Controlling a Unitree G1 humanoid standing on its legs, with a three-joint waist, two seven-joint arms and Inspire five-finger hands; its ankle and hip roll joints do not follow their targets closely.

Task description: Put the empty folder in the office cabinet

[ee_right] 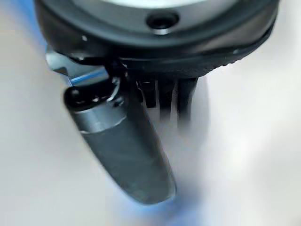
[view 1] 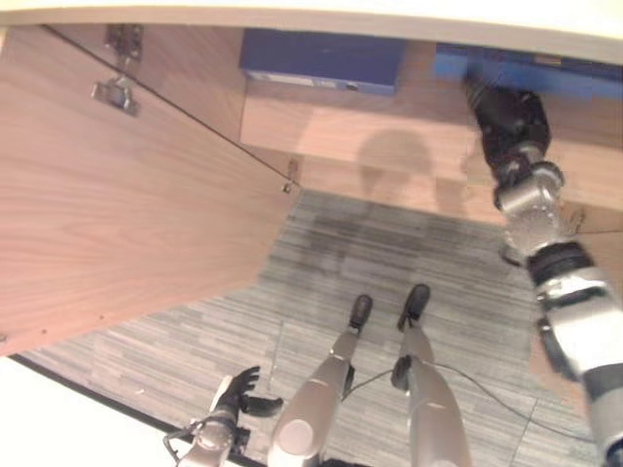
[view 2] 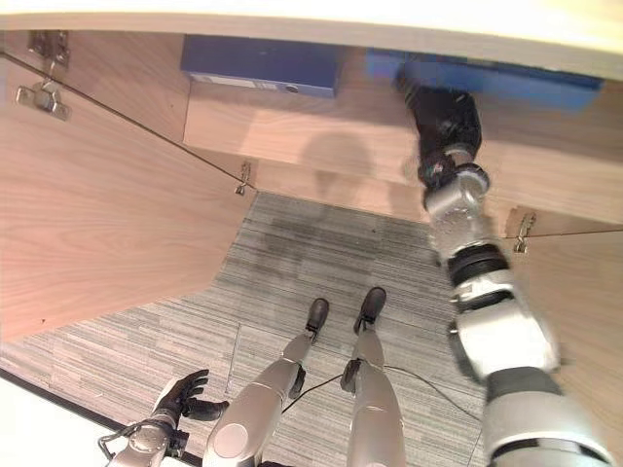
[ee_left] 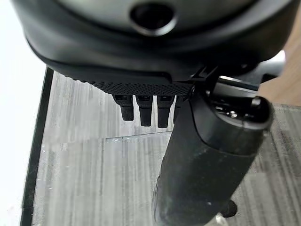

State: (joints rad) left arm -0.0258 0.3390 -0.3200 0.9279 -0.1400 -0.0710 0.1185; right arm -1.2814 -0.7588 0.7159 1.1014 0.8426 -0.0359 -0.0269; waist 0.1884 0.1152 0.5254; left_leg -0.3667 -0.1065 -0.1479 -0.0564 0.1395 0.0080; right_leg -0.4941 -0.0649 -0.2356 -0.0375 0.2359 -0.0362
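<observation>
From the left eye view, the right hand [view 1: 508,115] reaches up into the wood-grain office cabinet [view 1: 409,146], its dark fingers at the near side of a flat blue folder [view 1: 545,68] lying on the shelf; whether they curl on it cannot be told. A second, darker blue folder [view 1: 321,60], a rectangular slab, lies apart on the same shelf. The open cabinet door [view 1: 117,195] shows smooth pale veneer and a metal hinge [view 1: 117,92]. Below lies striped grey carpet [view 1: 409,263]. In the right eye view the left hand [view 2: 180,394] hangs low over the carpet, fingers loosely spread, holding nothing. The left wrist view shows those straight fingers [ee_left: 146,110] above the ribbed carpet. The right wrist view shows the thumb [ee_right: 127,150] over a blurred pale surface with a blue edge.
</observation>
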